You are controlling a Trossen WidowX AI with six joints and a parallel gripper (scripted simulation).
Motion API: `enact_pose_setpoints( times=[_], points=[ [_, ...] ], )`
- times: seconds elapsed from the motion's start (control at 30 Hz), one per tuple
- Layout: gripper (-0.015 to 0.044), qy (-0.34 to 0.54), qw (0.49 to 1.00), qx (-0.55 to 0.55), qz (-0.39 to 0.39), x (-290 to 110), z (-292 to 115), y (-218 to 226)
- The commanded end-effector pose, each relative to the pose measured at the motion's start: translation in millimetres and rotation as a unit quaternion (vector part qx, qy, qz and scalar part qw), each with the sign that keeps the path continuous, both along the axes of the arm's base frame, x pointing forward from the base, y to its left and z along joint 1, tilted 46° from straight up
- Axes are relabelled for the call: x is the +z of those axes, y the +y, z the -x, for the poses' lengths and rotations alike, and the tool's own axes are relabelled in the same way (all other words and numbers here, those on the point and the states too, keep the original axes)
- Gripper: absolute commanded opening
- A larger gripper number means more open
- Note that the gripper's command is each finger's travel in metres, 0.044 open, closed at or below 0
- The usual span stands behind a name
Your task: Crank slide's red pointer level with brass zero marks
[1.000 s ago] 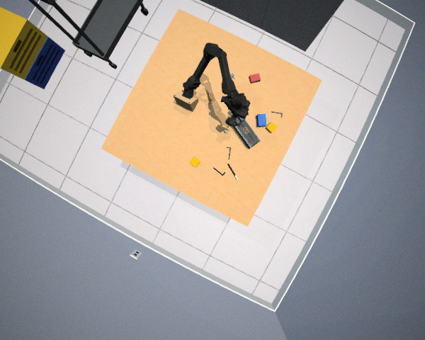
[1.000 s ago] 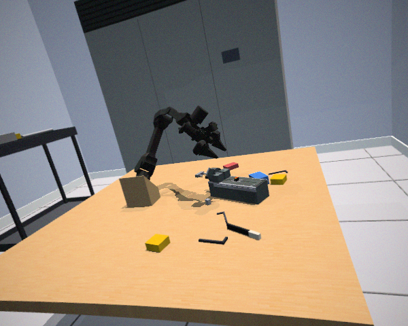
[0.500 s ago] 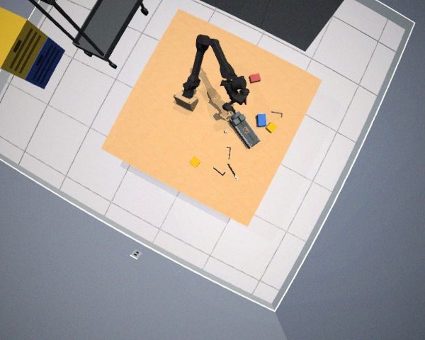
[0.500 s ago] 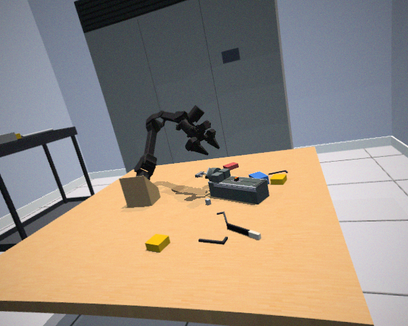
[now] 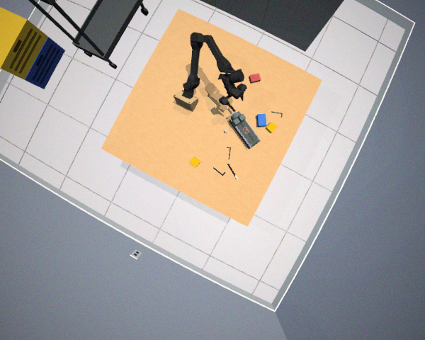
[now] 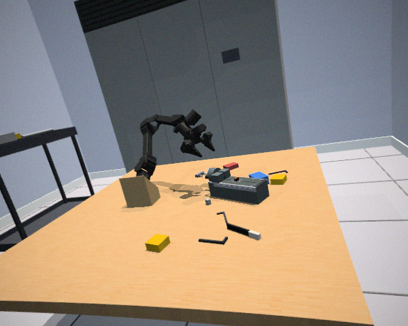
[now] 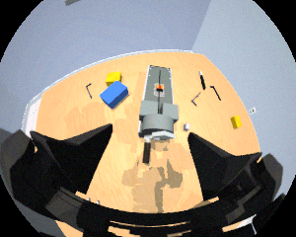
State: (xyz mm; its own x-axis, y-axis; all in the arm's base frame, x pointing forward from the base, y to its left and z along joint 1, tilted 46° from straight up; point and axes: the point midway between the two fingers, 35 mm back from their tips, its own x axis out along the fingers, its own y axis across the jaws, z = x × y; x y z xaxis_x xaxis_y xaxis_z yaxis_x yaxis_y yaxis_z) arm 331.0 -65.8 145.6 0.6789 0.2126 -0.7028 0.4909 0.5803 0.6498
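Observation:
The grey machine point(image 5: 250, 136) point(image 6: 239, 189) point(image 7: 158, 102) lies on the wooden table point(image 5: 161, 139) point(image 6: 232, 280). A small red pointer point(image 5: 246, 129) point(image 6: 236, 178) point(image 7: 159, 87) sits on its top slide, about halfway along. The brass marks are too small to tell apart. The crank handle point(image 6: 199, 173) point(image 7: 147, 154) sticks out from the end nearest the arm. My gripper point(image 5: 233, 99) point(image 6: 205, 151) point(image 7: 151, 132) is open and empty. It hangs well above the table, up and back from the crank end, and touches nothing.
A blue block point(image 5: 261, 119) point(image 6: 258, 174) point(image 7: 114, 95) and a yellow block point(image 5: 271, 127) point(image 6: 278, 178) lie beside the machine, and a red block point(image 5: 254, 77) point(image 6: 230, 165) behind it. Another yellow block point(image 5: 195, 161) point(image 6: 157, 242), bent hex keys point(image 5: 218, 171) point(image 6: 213, 240), a white-tipped tool point(image 6: 243, 230) and a small white cube point(image 6: 207, 201) lie in front.

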Motion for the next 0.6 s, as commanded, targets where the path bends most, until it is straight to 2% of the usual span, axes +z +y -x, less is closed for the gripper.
enact_pose_setpoints(
  times=[0.0, 0.4, 0.57],
  points=[
    [0.0440, 0.008, 1.000, 0.002, -0.002, -15, 0, 13],
    [0.0440, 0.006, 1.000, 0.001, -0.004, -55, -2, 57],
    [0.0440, 0.005, 1.000, 0.000, -0.005, -60, -2, 63]
  ],
)
